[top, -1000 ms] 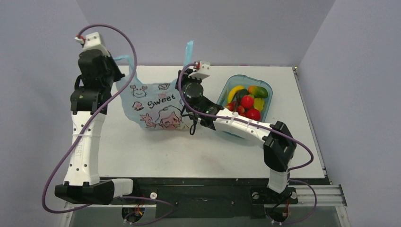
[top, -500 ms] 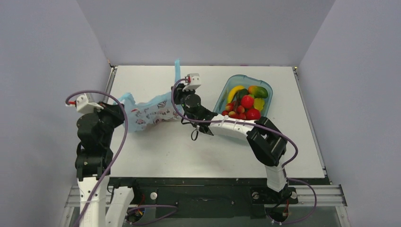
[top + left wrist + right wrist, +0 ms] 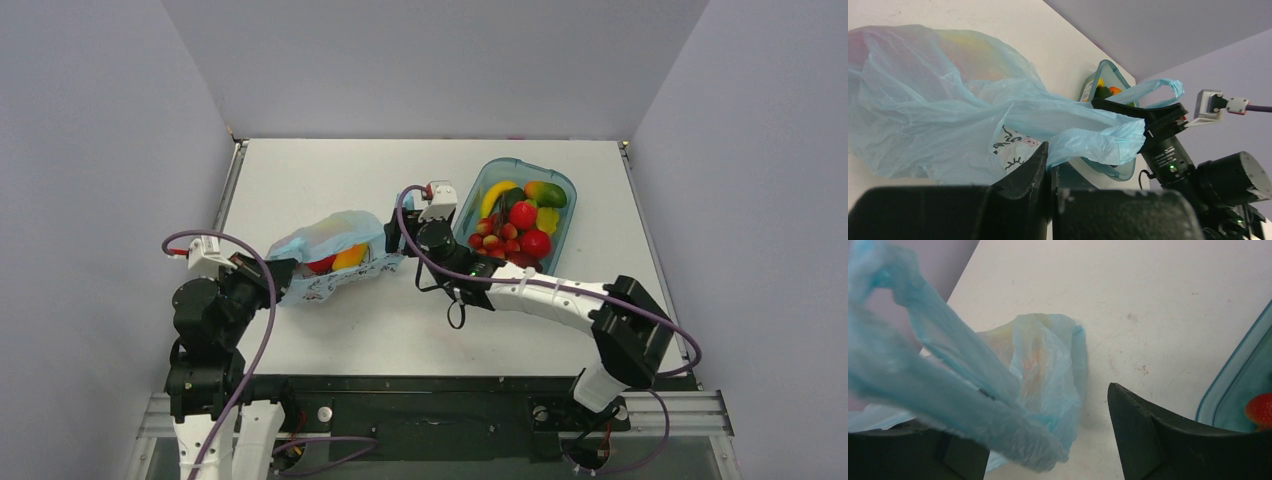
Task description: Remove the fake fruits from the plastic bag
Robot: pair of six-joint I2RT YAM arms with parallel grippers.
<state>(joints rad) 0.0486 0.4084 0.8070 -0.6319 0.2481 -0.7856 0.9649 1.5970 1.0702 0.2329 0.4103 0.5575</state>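
Plastic bag [image 3: 340, 226] in left tool [image 3: 281, 281]

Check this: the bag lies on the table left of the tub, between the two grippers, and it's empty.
Not empty: the top view shows a red fruit and an orange-yellow fruit inside the bag. The rest stands: it lies on the table left of the tub, between the left gripper and the right gripper.

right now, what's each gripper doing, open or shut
Left gripper: jaws closed, pinching the plastic bag.
Right gripper: jaws open; the bag is only draped over one side, not pinched.
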